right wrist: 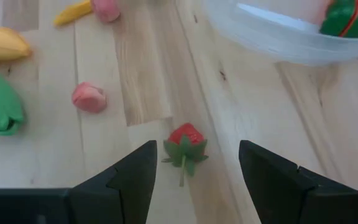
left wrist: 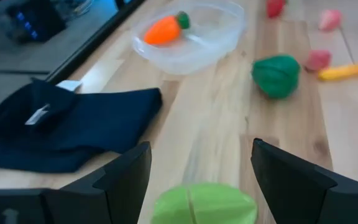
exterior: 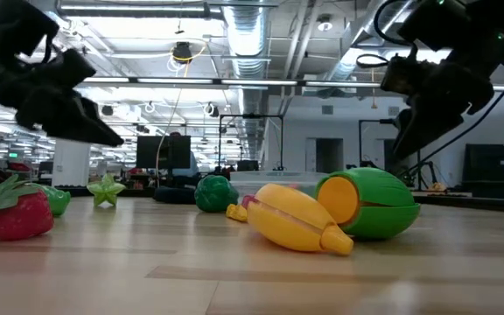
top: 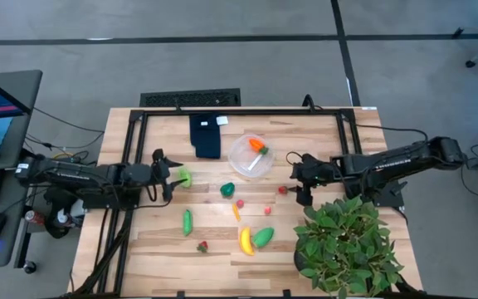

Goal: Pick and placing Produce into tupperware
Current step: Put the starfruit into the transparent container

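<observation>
— Closest to the low camera, what lies there?

— Yellow banana (exterior: 297,219) on the counter (exterior: 252,271), with a green mango-like piece (exterior: 370,203) just behind it and touching it. A red strawberry (exterior: 11,213) sits at the near left.

— And farther in?

— A dark green round piece (top: 227,189) sits mid-counter, with a small pink piece (top: 241,203) and a thin yellow-orange piece (top: 236,213) near it.

— The left end effector?

— The left end effector (left wrist: 197,177) stands partly open, with a light green piece (left wrist: 204,204) between its fingers but not gripped.

— The right one?

— The right end effector (right wrist: 194,174) is also partly open, over a second strawberry (right wrist: 184,146) lying on the wood.

— Where is the tupperware?

— The tupperware (top: 241,161) stands between the two arms toward the far side, with the orange carrot (top: 257,145) inside it. A dark blue cloth (top: 206,135) lies just beside it, and a potted plant (top: 347,245) is at the near right corner.
</observation>
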Tool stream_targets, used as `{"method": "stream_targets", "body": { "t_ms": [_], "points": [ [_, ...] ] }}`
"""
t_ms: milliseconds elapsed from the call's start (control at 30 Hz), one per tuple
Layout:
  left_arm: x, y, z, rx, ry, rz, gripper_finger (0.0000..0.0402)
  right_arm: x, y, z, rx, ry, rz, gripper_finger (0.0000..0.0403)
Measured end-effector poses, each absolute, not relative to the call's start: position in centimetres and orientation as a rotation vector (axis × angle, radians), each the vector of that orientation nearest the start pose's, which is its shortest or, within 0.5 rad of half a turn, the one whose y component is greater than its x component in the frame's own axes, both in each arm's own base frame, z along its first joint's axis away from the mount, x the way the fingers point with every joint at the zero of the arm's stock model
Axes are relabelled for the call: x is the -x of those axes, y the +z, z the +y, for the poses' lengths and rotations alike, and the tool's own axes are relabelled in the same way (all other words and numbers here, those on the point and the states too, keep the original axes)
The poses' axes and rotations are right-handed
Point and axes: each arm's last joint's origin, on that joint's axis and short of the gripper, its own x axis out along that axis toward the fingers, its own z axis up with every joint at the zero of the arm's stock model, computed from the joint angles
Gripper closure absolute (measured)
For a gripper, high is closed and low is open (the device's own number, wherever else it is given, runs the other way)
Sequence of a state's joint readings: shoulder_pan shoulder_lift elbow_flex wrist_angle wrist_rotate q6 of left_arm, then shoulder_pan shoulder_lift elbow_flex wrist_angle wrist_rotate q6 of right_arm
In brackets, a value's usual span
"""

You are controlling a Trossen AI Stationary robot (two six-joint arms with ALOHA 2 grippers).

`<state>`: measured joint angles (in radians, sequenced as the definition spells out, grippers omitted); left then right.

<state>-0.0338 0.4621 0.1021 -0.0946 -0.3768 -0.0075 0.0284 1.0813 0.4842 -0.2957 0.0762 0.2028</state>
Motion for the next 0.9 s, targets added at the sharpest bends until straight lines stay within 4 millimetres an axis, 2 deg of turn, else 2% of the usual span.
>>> {"method": "stream_targets", "body": {
  "t_ms": [167, 300, 433, 733, 900],
  "points": [
    [-12.0, 16.8, 0.7, -0.019, 0.369, 0.494, 0.0136, -19.3, 17.3, 0.3, -0.131, -0.132, 0.876, 0.0181],
    [-11.8, 17.4, 0.6, 0.032, 0.356, 0.519, 0.0136, -19.4, 17.4, 0.3, -0.119, -0.125, 0.873, 0.0181],
    [-11.8, 17.3, 0.6, 0.129, 0.375, 0.515, 0.0136, -19.4, 17.4, 0.3, -0.118, -0.124, 0.873, 0.0181],
    [-11.3, 16.5, 0.9, 0.524, 0.618, 0.47, 0.0136, -19.4, 17.4, 0.3, -0.1, -0.114, 0.874, 0.0181],
    [-11.1, 15.7, 0.9, 0.663, 0.724, 0.501, 0.0136, -19.4, 17.3, 0.3, -0.093, -0.111, 0.875, 0.0181]
  ]
}}
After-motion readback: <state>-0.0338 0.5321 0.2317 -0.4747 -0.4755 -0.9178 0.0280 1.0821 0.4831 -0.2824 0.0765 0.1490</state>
